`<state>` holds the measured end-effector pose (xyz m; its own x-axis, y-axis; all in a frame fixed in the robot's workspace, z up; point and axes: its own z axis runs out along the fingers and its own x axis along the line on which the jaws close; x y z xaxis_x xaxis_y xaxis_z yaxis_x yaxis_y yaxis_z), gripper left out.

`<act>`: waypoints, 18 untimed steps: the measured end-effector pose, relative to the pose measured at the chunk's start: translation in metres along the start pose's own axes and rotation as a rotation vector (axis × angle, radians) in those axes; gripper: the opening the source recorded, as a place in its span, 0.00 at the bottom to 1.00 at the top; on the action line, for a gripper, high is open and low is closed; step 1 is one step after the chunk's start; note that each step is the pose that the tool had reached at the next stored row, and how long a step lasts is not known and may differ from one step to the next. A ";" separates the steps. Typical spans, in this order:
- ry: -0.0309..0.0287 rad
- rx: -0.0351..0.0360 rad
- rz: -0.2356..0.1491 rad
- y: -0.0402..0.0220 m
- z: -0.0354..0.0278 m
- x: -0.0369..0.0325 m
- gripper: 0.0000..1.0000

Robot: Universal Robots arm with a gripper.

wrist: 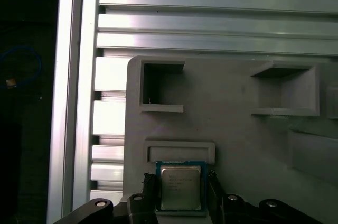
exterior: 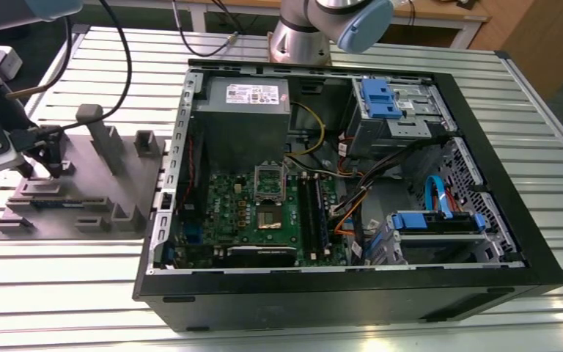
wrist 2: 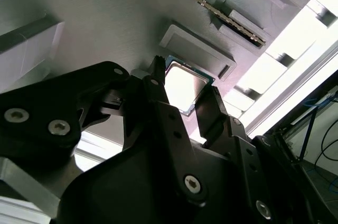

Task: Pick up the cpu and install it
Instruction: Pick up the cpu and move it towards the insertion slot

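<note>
Slatted aluminium table (exterior: 556, 147), open PC case (exterior: 360, 297) in the middle. A grey fixture plate (exterior: 86, 220) lies flat on the slats near the table edge on the exterior view's left, just beside the case.

The gripper (exterior: 45, 172) is down on the fixture plate, at the plate's end away from the case. An arm base (exterior: 301, 40) stands at the far table edge behind the case.

The cpu (wrist: 180, 187) sits flat on the fixture plate with its silver top up. It is close to one edge of the plate and butts against a raised bar (wrist: 180, 150). In the second wrist view the cpu (wrist 2: 182, 84) shows between the two black fingers (wrist 2: 158, 89).

Jaws: one on each side of the cpu, right at its edges. They're clamping it.

Inside the case the green motherboard (exterior: 252, 213) lies near the wall closest to the fixture plate. The hinged socket frame (exterior: 270, 180) is tipped up, and the grey power supply (exterior: 243, 103) is behind it.
</note>
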<state>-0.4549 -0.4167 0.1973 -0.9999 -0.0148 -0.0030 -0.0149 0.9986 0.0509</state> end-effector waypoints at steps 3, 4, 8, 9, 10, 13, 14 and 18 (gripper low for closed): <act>-0.0003 -0.0002 0.000 0.0000 -0.0003 0.0000 0.47; -0.0002 -0.0001 0.000 0.0000 -0.0005 0.0000 0.47; 0.0000 0.0000 0.000 0.0006 -0.0110 0.0000 0.47; -0.0001 0.0000 0.000 0.0006 -0.0110 0.0000 0.47; -0.0001 -0.0001 0.000 0.0005 -0.0110 -0.0001 0.47; -0.0001 0.0000 0.000 0.0006 -0.0115 -0.0001 0.47; -0.0001 -0.0001 0.000 0.0006 -0.0116 -0.0001 0.47; -0.0001 -0.0001 0.000 0.0007 -0.0137 -0.0001 0.47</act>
<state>-0.4549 -0.4167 0.2111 -0.9999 -0.0148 -0.0031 -0.0149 0.9986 0.0510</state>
